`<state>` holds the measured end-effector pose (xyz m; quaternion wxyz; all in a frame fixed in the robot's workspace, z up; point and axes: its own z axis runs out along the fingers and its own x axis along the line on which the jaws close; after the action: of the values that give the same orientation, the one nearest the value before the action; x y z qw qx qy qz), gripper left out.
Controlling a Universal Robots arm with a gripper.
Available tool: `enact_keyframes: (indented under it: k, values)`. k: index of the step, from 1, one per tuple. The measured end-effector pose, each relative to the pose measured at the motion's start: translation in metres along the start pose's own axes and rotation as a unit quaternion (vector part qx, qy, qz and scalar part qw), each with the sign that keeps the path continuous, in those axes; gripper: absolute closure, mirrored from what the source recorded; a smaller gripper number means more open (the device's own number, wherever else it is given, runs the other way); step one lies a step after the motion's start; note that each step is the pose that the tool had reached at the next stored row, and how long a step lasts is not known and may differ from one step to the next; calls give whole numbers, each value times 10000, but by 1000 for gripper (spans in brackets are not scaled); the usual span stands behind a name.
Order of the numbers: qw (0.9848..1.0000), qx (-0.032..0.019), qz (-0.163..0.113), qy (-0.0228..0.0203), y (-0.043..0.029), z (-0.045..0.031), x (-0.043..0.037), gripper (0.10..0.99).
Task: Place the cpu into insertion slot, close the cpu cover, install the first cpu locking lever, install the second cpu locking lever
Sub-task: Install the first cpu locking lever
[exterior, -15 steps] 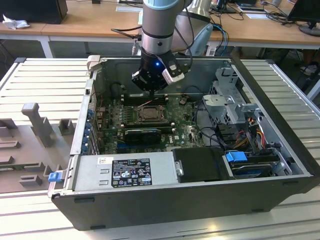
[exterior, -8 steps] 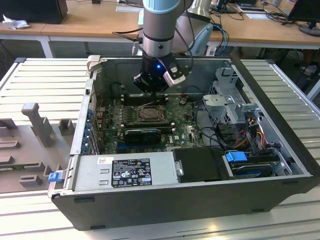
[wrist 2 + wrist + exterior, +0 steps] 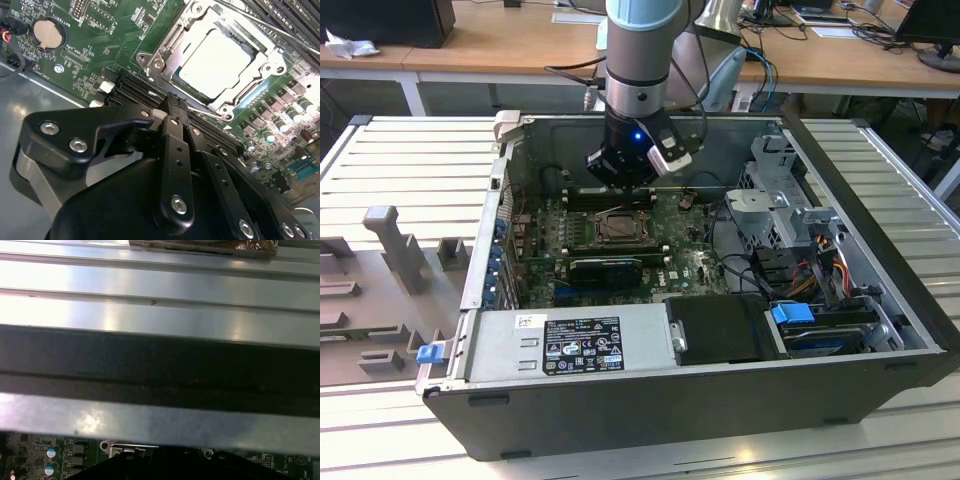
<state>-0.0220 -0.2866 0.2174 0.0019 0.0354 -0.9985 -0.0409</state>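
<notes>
Claw (image 3: pixel 172 102) w/ fingers pressed together, nothing clamped, tips just over the long black memory slots (image 3: pixel 135 90) beside the insertion slot (image 3: pixel 220 60) in the second wrist view. Exterior view: arm (image 3: pixel 638 60) comes down near-vertical into the open computer case (image 3: pixel 880 260), wrist w/ blue light, claw (image 3: pixel 620 172) hanging at the far edge of the socket (image 3: pixel 618 228), slightly toward the exterior view's left of centre. Cpu (image 3: pixel 216 59) sits flat in the slot, pale silver top showing through the cpu cover (image 3: pixel 172 42), which lies down around it. Thin wire levers run along the frame's sides; can't tell if latched. Green motherboard (image 3: pixel 90 45) w/ coin battery (image 3: pixel 49 33) nearby. First wrist view: case wall (image 3: pixel 160 365) & ribbed metal table (image 3: pixel 150 285).
</notes>
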Motion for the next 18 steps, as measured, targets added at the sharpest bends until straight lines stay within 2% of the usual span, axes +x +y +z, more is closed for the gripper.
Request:
enact_keyframes:
  k: [5,18]
  values:
    - [10000,-3,-43,3,33,12,-12,980]
    - [9999,0,-110,9,21,118,-64,980]
